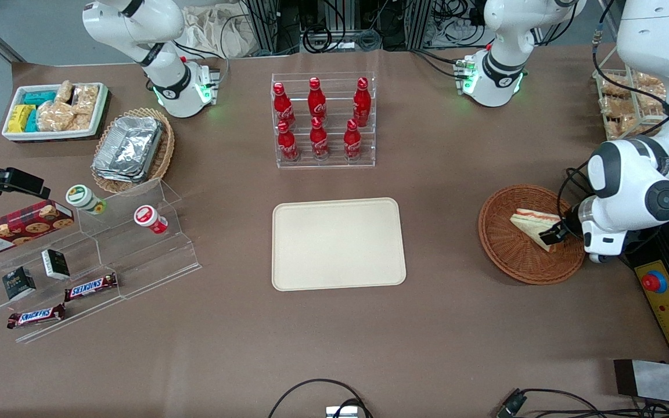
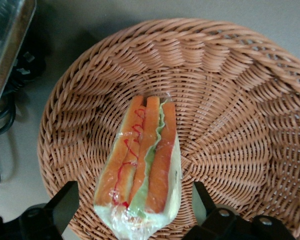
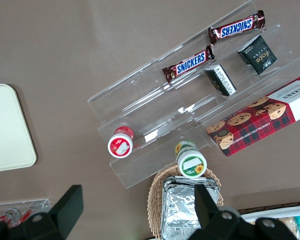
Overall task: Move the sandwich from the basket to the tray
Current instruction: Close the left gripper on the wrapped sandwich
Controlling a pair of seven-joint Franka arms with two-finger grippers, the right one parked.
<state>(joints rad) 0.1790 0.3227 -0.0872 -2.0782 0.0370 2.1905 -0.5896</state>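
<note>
We noted the sandwich [image 1: 536, 227] lying in the round reddish-brown basket [image 1: 503, 244], which sat toward the working arm's end of the table. Taking the basket as a clock face in the front view, the wedge lay across its centre and reached toward the rim at about 3 o'clock. In the wrist view the sandwich [image 2: 142, 167] showed its cut face upward: orange layers, a pale green leaf layer, a red squiggle under clear wrap.

The gripper [image 1: 556, 233] was down inside the basket at the wedge's 3 o'clock end. From the wrist camera the two fingers [image 2: 62, 202] stood spread wide, one on each side of the sandwich, with a little wicker [image 2: 230, 125] showing between each pad and the wrap. We saw nothing gripped; the sandwich rested on the weave.

The tray [image 1: 338, 244] lay flat at the table's middle, well apart from the basket, at roughly 9 o'clock from it in the front view. At the tray's 12 o'clock stood a clear rack of red bottles [image 1: 319, 121]. Toward the parked arm's end we recorded a tan basket with foil containers [image 1: 131, 148] and clear stepped shelves [image 1: 108, 255] carrying snacks.
</note>
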